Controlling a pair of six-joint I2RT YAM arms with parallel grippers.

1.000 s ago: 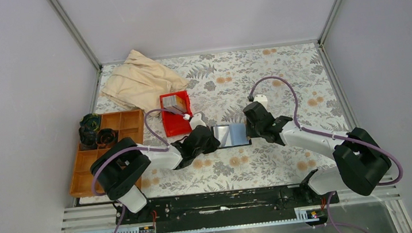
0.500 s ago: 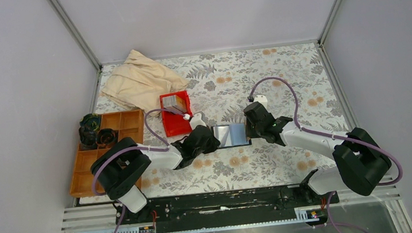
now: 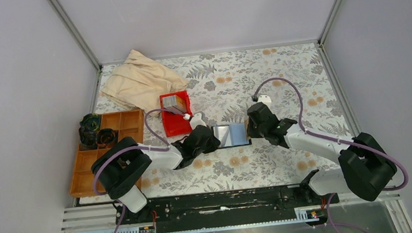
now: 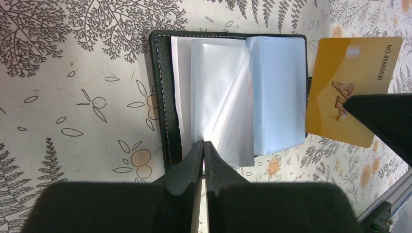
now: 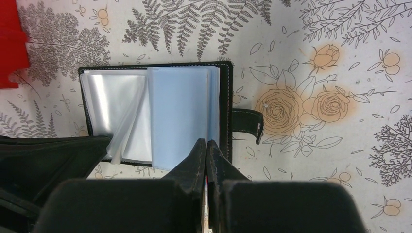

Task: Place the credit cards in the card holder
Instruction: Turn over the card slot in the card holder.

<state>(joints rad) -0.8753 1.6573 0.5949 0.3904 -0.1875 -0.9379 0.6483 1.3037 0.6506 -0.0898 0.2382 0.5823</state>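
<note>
Step in hand: card insertion. Card holder (image 4: 163, 97) lies open at mid-table (image 3: 280, 74). Left gripper (image 4: 204, 145) is clamped on a clear sleeve (image 4: 218, 97), holding it raised. Right gripper (image 5: 206, 145) pinches a gold card (image 4: 352, 87) just beside the holder's clasp edge. Next move, as I judge it: line the card's edge up with the sleeve mouth and slide it in flat.

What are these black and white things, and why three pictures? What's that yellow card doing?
They are a robot's left arm and right arm, bolted to a flowery table. One picture looks down from above; the other two come from little cameras on the arms' wrists. On the table lie an open black card holder, a red bin, a brown tray and a cloth. The left gripper is shut on one of the card holder's clear sleeves. The right gripper pinches a gold card at its edge, not in yet.
</note>
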